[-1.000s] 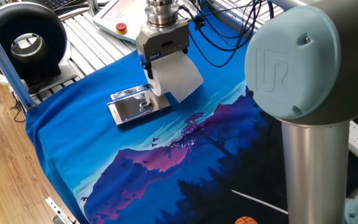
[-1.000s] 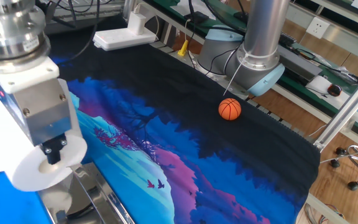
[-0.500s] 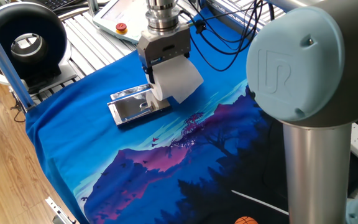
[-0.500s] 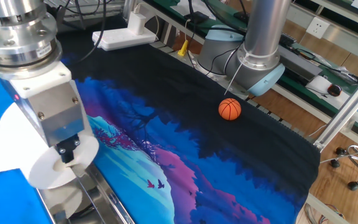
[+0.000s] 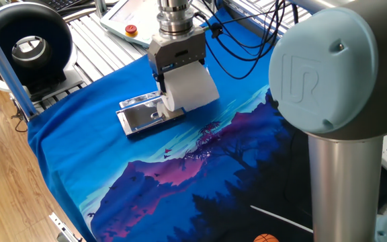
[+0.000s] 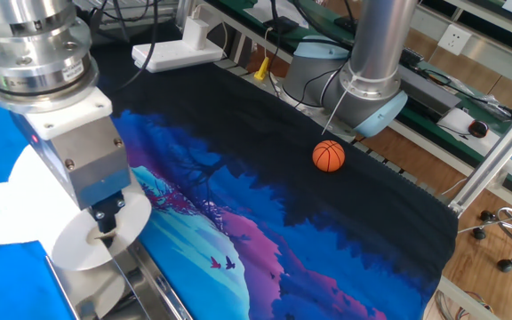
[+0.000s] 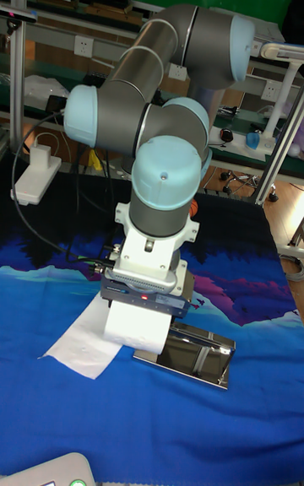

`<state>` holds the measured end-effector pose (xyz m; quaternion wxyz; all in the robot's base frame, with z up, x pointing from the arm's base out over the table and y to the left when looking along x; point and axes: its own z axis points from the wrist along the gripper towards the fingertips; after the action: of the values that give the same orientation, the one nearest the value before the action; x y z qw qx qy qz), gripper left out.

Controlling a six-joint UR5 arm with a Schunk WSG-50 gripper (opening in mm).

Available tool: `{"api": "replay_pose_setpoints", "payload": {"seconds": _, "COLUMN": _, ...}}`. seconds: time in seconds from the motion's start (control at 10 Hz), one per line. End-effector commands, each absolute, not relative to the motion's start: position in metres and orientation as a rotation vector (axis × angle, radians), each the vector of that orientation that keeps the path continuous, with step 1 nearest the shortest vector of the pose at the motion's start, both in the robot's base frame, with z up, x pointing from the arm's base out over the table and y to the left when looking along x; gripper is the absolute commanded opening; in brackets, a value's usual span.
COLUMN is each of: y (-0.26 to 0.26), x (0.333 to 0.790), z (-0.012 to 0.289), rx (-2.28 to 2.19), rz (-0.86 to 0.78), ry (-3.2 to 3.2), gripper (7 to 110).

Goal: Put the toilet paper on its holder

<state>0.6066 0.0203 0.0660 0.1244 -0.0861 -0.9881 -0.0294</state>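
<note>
My gripper (image 5: 164, 89) hangs from the arm above the blue cloth, shut on the toilet paper (image 5: 191, 89). The roll is white, and one dark finger (image 6: 105, 216) reaches into its hollow core. Its loose sheet (image 7: 83, 339) trails to the left onto the cloth in the tall fixed view. The holder (image 5: 146, 113), a shiny silver rectangle with raised edges, lies flat on the cloth. The roll hovers just over the holder's end and hides part of it. In the tall fixed view the holder (image 7: 196, 351) sticks out to the right from under the roll (image 7: 135, 326).
A white pendant with a red button (image 5: 132, 29) lies beyond the gripper. A black round device (image 5: 29, 43) stands at the back left. An orange mini basketball (image 6: 328, 156) rests on the dark cloth near the arm's base (image 6: 368, 96). A white power strip (image 6: 176, 53) sits behind.
The gripper with the roll has shifted a little, closer to the holder. The trailing sheet swung with it. The holder has not moved.
</note>
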Motion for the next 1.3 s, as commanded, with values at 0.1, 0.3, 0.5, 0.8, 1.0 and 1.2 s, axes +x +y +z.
{"api": "replay_pose_setpoints", "payload": {"seconds": 0.1, "y": 0.026, "x": 0.608, "z": 0.071, "rx": -0.263, "rz": -0.124, "ry": -2.886, "gripper": 7}}
{"api": "replay_pose_setpoints", "payload": {"seconds": 0.3, "y": 0.03, "x": 0.608, "z": 0.073, "rx": -0.269, "rz": -0.137, "ry": -2.888, "gripper": 7}}
{"api": "replay_pose_setpoints", "payload": {"seconds": 0.5, "y": 0.03, "x": 0.611, "z": 0.073, "rx": -0.286, "rz": -0.133, "ry": -2.896, "gripper": 7}}
{"api": "replay_pose_setpoints", "payload": {"seconds": 0.8, "y": 0.034, "x": 0.613, "z": 0.07, "rx": -0.306, "rz": -0.121, "ry": -2.91, "gripper": 7}}
{"api": "replay_pose_setpoints", "payload": {"seconds": 1.0, "y": 0.035, "x": 0.606, "z": 0.073, "rx": -0.297, "rz": -0.096, "ry": -2.899, "gripper": 7}}
{"api": "replay_pose_setpoints", "payload": {"seconds": 1.2, "y": 0.034, "x": 0.603, "z": 0.076, "rx": -0.29, "rz": -0.094, "ry": -2.895, "gripper": 7}}
